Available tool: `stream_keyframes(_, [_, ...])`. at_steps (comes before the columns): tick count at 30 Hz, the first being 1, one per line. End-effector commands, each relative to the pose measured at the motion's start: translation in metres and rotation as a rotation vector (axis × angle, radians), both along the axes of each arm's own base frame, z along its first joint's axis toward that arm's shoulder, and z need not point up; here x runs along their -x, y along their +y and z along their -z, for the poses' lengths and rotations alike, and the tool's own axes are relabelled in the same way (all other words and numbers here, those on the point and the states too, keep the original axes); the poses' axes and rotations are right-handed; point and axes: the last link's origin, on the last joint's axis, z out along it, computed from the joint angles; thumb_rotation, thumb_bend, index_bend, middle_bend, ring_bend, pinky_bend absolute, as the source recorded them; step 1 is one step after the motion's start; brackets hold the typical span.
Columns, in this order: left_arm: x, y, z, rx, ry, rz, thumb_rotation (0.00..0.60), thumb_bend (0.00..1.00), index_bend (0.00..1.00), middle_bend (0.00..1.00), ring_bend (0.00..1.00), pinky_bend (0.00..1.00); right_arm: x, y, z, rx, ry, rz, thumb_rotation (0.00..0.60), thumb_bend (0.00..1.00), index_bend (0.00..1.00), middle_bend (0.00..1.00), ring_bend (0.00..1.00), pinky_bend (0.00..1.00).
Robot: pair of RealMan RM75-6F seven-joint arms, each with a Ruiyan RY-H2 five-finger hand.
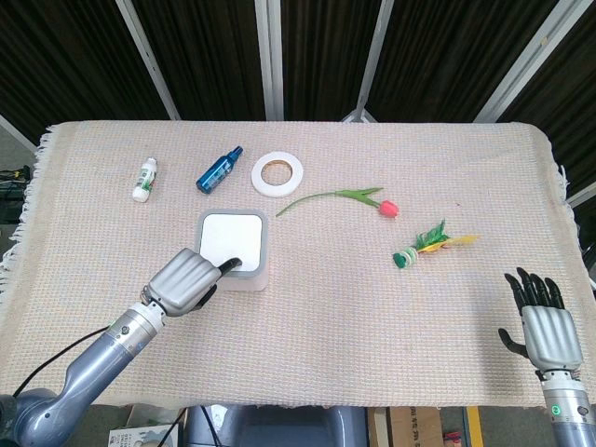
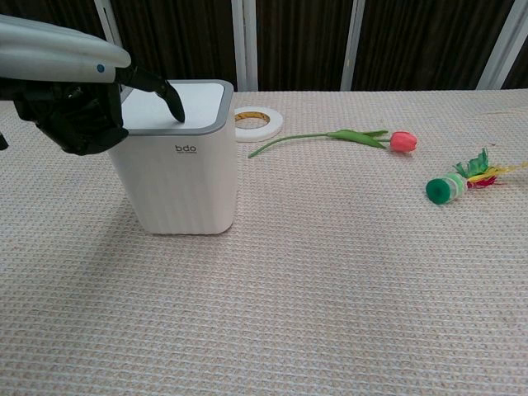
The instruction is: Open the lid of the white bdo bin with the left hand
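The white bdo bin (image 1: 235, 244) (image 2: 183, 177) stands upright on the cloth, its grey-rimmed lid (image 2: 186, 106) flat and closed. My left hand (image 1: 186, 282) (image 2: 78, 111) hovers at the bin's near-left corner, most fingers curled in and one black finger (image 2: 163, 89) stretched out over the lid. The fingertip (image 1: 231, 265) sits at the lid's front part; whether it touches I cannot tell. My right hand (image 1: 545, 319) rests far off at the table's near right, fingers spread, holding nothing.
Behind the bin lie a white tape roll (image 1: 277, 173), a blue spray bottle (image 1: 219, 169) and a small white bottle (image 1: 144, 179). A red tulip (image 1: 349, 197) and a green-capped feathered toy (image 1: 428, 246) lie to the right on the beige woven cloth (image 1: 372, 326).
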Motion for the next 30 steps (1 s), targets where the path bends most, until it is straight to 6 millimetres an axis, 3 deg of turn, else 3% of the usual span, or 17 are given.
stream_keyframes(1, [0.000,0.000,0.000,-0.006,0.004,-0.002,0.600,0.79,0.21,0.87,0.76,0.78,0.000,0.000,0.000,-0.001,0.000,-0.002,0.600,0.27,0.10,0.02,0.01,0.00])
stream_keyframes(23, [0.010,0.000,0.003,0.003,0.055,-0.028,0.600,0.79,0.23,0.87,0.77,0.78,-0.001,-0.001,0.003,-0.008,0.000,0.001,0.600,0.27,0.10,0.02,0.01,0.00])
stream_keyframes(30, [-0.009,-0.003,-0.012,-0.055,-0.029,0.017,0.600,0.76,0.23,0.85,0.77,0.79,-0.002,-0.001,0.002,0.001,-0.002,-0.003,0.600,0.27,0.10,0.02,0.01,0.00])
